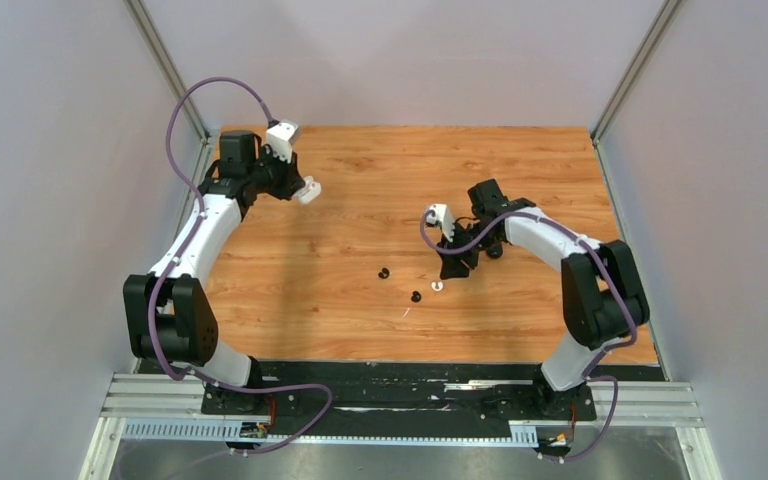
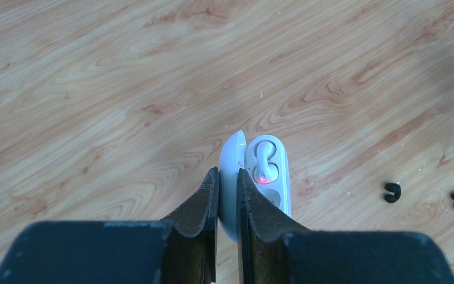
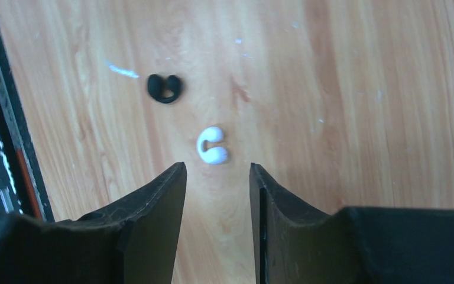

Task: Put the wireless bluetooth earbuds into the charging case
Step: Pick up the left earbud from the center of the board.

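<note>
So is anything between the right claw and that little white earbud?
Nothing: the right wrist view shows only bare tabletop between the open right gripper and the white earbud just ahead of it.

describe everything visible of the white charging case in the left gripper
The white charging case is a glossy, plastic-looking oval with its lid open. One white earbud sits in the base, a red light glowing on it; the nearer slot is empty. The left gripper is shut on the lid. The case is held clear of the wooden table.
</note>
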Robot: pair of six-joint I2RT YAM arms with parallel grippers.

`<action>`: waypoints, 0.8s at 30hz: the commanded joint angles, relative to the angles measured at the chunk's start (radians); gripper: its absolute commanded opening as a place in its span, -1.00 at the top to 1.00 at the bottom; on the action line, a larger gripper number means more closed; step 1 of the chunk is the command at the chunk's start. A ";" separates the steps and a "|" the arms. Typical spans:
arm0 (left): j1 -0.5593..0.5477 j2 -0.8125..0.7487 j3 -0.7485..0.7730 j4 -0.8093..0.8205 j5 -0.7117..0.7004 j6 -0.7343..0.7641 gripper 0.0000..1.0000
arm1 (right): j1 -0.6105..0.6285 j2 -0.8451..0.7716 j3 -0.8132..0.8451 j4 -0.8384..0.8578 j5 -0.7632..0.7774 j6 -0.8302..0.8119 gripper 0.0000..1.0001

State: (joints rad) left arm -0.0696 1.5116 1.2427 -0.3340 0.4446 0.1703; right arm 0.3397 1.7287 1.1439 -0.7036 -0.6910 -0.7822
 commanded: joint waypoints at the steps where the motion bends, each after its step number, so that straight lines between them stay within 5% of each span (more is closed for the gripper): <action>1: 0.002 -0.038 0.045 0.012 0.027 0.019 1.00 | 0.034 -0.144 -0.085 0.050 -0.072 -0.289 0.14; 8: 0.001 -0.042 0.017 0.050 0.036 -0.010 1.00 | 0.076 -0.213 -0.235 0.121 -0.032 -0.487 0.19; 24: 0.002 -0.071 -0.023 0.072 0.038 -0.065 1.00 | 0.176 -0.193 -0.305 0.280 0.085 -0.378 0.25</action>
State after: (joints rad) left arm -0.0696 1.4960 1.2263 -0.2943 0.4637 0.1284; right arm 0.5003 1.5414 0.8478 -0.4873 -0.6174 -1.1782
